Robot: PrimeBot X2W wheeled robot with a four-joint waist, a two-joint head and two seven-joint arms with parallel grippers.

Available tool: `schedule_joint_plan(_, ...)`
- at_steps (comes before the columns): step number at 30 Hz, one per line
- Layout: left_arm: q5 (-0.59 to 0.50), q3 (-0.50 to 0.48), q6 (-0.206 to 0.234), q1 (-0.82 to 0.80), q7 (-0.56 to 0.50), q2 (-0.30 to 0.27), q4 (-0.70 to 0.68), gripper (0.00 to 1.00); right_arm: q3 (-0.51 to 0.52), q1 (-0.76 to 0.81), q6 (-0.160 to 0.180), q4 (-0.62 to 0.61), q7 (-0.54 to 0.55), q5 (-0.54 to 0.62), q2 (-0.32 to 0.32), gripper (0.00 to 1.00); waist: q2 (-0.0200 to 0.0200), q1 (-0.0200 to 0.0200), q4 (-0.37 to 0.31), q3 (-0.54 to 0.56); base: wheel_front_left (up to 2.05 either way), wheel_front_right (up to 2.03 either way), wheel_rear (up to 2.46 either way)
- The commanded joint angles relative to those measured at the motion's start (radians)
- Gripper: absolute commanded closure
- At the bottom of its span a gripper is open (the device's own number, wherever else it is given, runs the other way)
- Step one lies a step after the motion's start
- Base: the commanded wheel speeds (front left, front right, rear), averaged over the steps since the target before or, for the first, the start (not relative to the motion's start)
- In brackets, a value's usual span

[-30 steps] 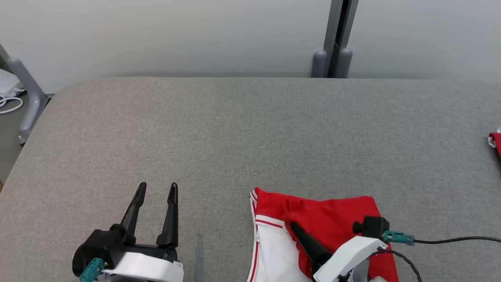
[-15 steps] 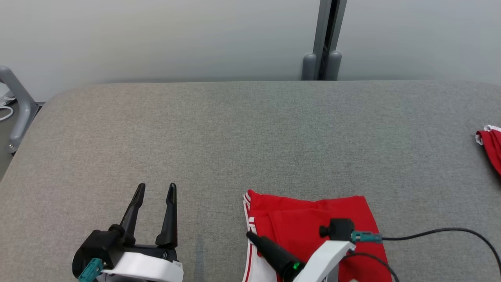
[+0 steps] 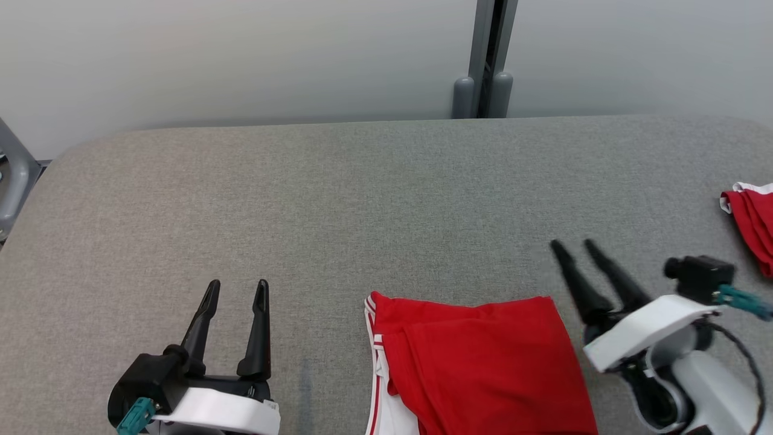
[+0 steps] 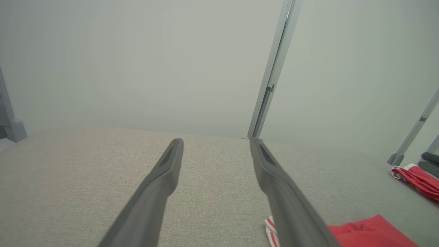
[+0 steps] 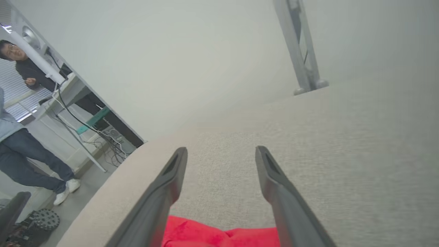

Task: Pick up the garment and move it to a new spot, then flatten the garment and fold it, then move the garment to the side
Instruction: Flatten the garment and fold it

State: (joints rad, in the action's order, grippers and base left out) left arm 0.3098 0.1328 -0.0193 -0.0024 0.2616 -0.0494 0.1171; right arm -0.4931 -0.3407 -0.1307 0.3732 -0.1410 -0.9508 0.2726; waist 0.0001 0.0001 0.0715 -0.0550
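Grey fabric tabletop (image 3: 362, 199) | red garment (image 3: 483, 368) looks folded, at near edge, right of centre | right gripper (image 3: 570, 243) just beside its far right corner, fingers spread and empty, the nearer arm | left gripper (image 3: 237, 284) well apart to its left, fingers spread and empty

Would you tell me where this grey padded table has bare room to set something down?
Bare: the far strip between wall and folded red-and-white garment, and the left corner beyond the left gripper. Crowded: the right side, with right gripper and another red garment.
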Motion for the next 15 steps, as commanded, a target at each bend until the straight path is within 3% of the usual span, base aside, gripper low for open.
schedule_joint_plan(1,0.001,-0.002,0.003,-0.009,0.004,-0.003,-0.005,0.00,0.038,0.009,0.000,0.001,-0.036,0.079,0.028,0.00,-0.0001,-0.0001,-0.005,-0.003,0.00,0.00,0.00)
schedule_joint_plan(6,-0.005,-0.007,0.001,-0.013,0.004,-0.003,-0.012,0.00,0.133,0.037,0.000,-0.009,-0.082,0.241,0.059,0.00,-0.0001,-0.0001,-0.015,-0.007,0.00,0.00,0.00)
schedule_joint_plan(15,-0.010,-0.015,-0.005,-0.016,0.004,-0.004,-0.028,0.00,0.361,0.149,0.000,-0.093,-0.124,0.540,-0.019,0.00,-0.0001,-0.0001,-0.034,-0.012,0.00,0.00,0.00)
